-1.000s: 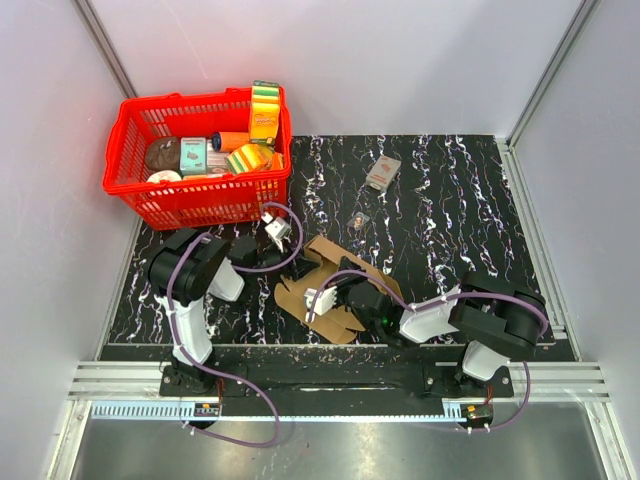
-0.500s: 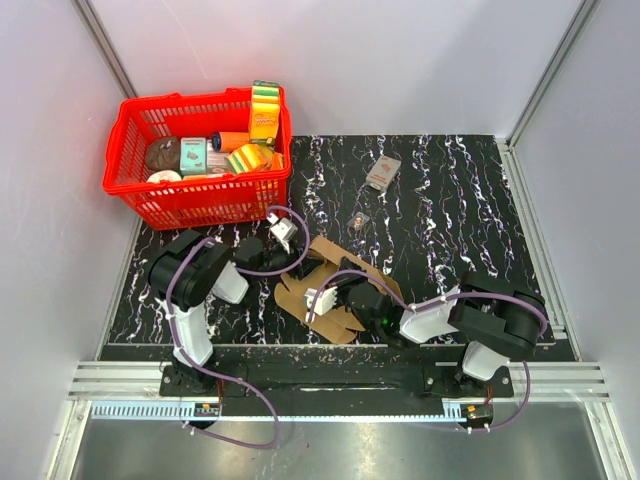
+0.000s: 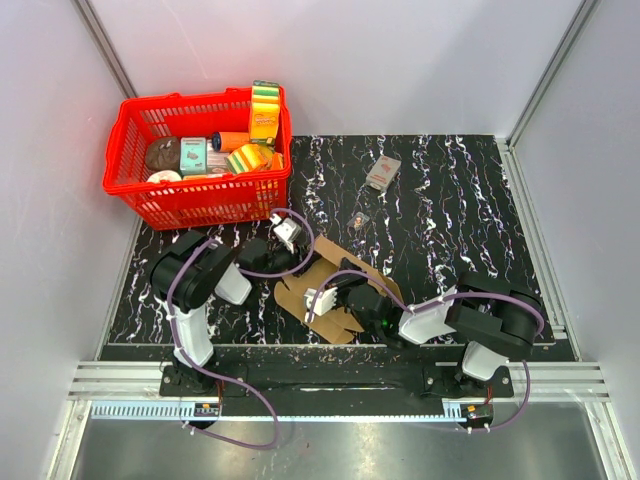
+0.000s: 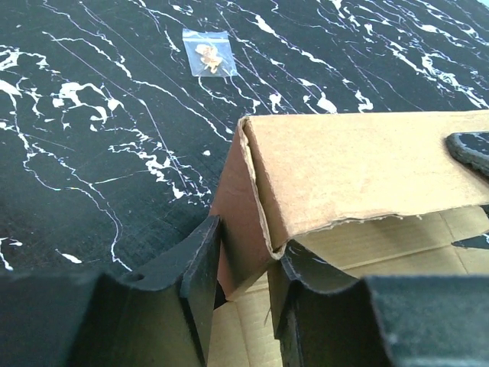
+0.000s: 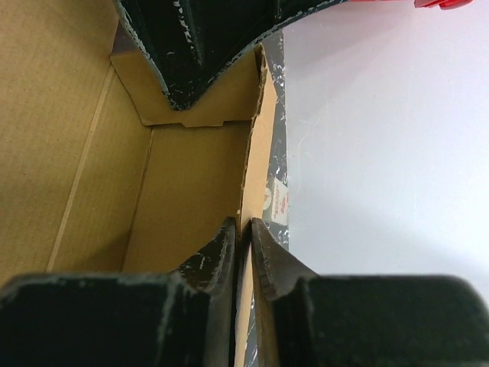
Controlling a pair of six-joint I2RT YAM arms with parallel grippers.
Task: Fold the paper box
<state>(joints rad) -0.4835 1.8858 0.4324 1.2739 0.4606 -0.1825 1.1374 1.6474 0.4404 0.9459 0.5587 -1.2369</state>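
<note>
The paper box (image 3: 332,258) is plain brown cardboard, half raised, lying on the black marbled table in front of the arms. My left gripper (image 3: 298,250) is at its far left corner. In the left wrist view the jaws (image 4: 246,283) are still partly open round that folded corner (image 4: 244,222), with a finger on each side. My right gripper (image 3: 345,284) reaches in from the near right. It (image 5: 244,233) is shut on the thin upright wall (image 5: 256,138) of the box. The box floor (image 5: 69,130) shows beside that wall.
A red basket (image 3: 200,205) of groceries stands at the far left. A small grey-and-red packet (image 3: 382,172) lies at the back centre, and a tiny clear bag (image 3: 360,219) lies just beyond the box. Grey walls close in both sides.
My left gripper has moved right onto the box corner, and its jaws have narrowed around it. The right gripper has kept its hold and its place.
</note>
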